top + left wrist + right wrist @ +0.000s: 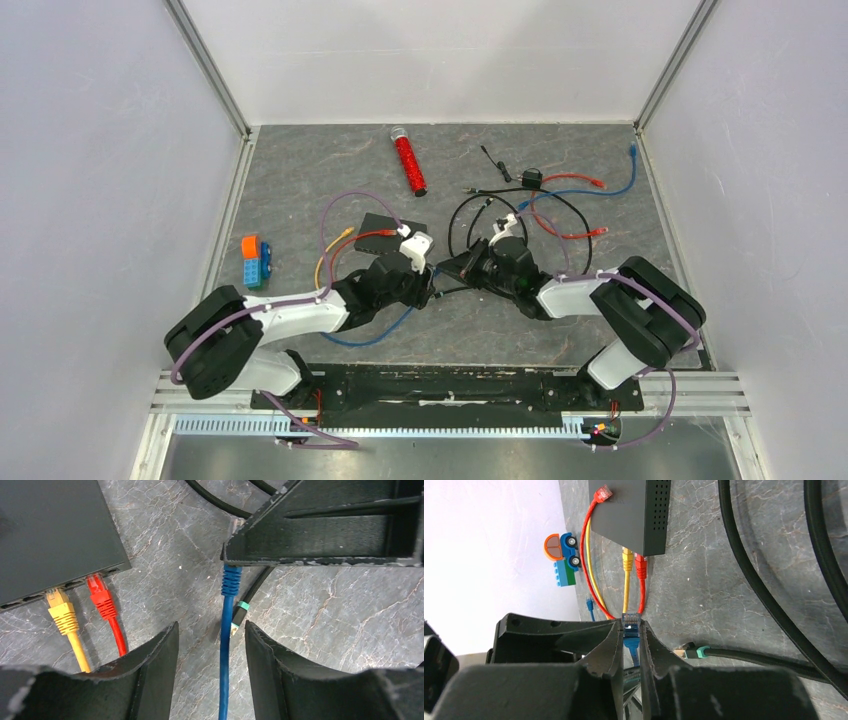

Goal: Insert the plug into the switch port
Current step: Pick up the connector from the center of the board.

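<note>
Reaching over grey marbled table (300,180) between white walls (430,50), right gripper (631,627) clamped on blue plug (631,621), left gripper (210,627) open astride its cable (225,670).

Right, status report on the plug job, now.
Right hand shut on blue cable plug. Left hand open, straddling its blue cable. Plug short of flat black switch box; yellow plug and red plug fill two ports. Alongside: black green-banded connector.
</note>
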Available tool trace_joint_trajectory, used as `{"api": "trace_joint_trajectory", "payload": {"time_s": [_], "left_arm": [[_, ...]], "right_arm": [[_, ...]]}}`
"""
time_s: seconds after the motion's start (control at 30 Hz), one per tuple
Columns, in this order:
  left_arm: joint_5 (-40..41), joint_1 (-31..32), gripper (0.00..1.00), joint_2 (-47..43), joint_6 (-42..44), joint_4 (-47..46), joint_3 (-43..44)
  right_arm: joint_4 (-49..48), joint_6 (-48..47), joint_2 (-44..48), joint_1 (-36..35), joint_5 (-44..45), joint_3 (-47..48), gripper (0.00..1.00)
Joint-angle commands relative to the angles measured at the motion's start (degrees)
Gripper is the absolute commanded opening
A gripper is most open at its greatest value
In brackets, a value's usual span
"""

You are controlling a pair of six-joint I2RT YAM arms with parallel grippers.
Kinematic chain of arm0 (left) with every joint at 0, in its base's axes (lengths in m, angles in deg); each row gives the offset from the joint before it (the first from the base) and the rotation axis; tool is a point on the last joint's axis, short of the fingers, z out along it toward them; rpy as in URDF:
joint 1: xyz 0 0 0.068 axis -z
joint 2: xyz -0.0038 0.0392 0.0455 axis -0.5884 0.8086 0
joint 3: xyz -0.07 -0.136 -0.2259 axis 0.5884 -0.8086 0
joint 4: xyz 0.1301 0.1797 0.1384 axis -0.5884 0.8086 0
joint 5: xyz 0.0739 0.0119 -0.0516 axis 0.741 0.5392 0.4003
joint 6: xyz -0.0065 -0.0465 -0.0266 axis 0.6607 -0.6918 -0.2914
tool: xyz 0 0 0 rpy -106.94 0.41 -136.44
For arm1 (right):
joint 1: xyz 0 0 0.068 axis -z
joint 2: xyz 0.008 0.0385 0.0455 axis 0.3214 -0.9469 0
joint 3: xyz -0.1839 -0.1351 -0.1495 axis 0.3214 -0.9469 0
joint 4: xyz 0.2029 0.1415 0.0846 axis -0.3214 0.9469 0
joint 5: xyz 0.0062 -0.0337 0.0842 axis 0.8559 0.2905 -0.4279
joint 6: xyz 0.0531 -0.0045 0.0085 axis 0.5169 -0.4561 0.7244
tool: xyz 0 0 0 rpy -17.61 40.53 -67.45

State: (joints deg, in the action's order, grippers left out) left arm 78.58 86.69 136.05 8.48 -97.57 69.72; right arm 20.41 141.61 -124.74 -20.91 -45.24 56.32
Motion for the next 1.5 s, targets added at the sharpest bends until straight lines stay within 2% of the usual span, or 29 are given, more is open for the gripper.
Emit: {"api": "trace_joint_trajectory", "payload": {"time_s": [0.0,0.07,0.2,0.27,0.3,0.4,0.47,0.53,0.63,0.73,0.87,0.97,1.03,1.1,1.2,1.33,1.47], "left_arm": [[1.2,0.2,0.55,1.7,2.7,-6.9,1.9],[0.4,0.2,0.47,2.9,2.6,-7.4,2.1],[-2.4,0.3,0.22,3.8,2.1,-8.7,1.9],[-4.0,0.2,0.07,3.7,1.7,-7.6,2.2],[-5.1,0.2,0.03,3.3,1.7,-7.2,2.1],[-6.8,0.1,0.02,0.5,0.9,-6.8,1.1],[-9.8,-0.1,0.02,-2.5,0.4,-4.6,1.0],[-10.9,-0.7,0.02,-5.8,-0.3,-1.3,1.0],[-13.2,-2.5,0.02,-10.2,-1.9,2.4,0.6],[-18.9,-5.3,0.02,-12.8,-2.6,5.0,0.3],[-27.0,-10.0,0.02,-14.5,-2.9,10.6,2.4],[-32.5,-12.6,0.02,-15.7,-3.3,13.8,3.8],[-34.7,-13.6,0.02,-16.2,-3.2,16.1,5.2],[-36.8,-14.3,0.02,-16.2,-2.7,18.8,6.6],[-41.0,-14.8,0.02,-15.6,-2.1,21.6,8.3],[-45.9,-15.0,0.02,-15.2,-1.7,22.1,9.4],[-48.0,-15.0,0.02,-14.2,-1.5,23.2,10.9]], "right_arm": [[-8.0,3.7,1.5,-0.3,0.7,-3.3,0.04],[-9.1,3.6,1.0,-0.3,-0.7,-3.4,0.04],[-11.8,3.8,0.6,-0.3,-1.7,-4.6,0.05],[-13.4,3.1,1.1,-0.2,-1.5,-5.1,0.08],[-13.0,1.7,1.5,-0.2,-1.5,-4.8,0.1],[-10.3,-4.9,3.7,0.1,-2.1,-3.1,0.23],[-10.3,-11.5,5.6,1.4,-3.9,-2.7,0.41],[-9.9,-19.2,8.0,4.0,-6.1,-3.0,0.51],[-12.4,-31.1,10.9,8.9,-14.5,-2.7,0.57],[-15.3,-45.5,12.4,12.3,-27.7,-0.5,0.58],[-26.6,-60.0,15.4,12.6,-44.2,-3.3,0.59],[-34.7,-70.8,17.1,12.6,-51.1,-6.5,0.61],[-37.7,-77.8,17.8,12.6,-52.8,-8.1,0.63],[-33.7,-84.6,18.2,12.6,-54.0,-6.9,0.64],[-19.6,-97.4,17.2,12.5,-58.6,-2.1,0.64],[-8.4,-108.4,15.2,12.3,-62.1,1.9,0.63],[11.5,-125.7,13.2,11.4,-60.7,7.5,0.61]]}}
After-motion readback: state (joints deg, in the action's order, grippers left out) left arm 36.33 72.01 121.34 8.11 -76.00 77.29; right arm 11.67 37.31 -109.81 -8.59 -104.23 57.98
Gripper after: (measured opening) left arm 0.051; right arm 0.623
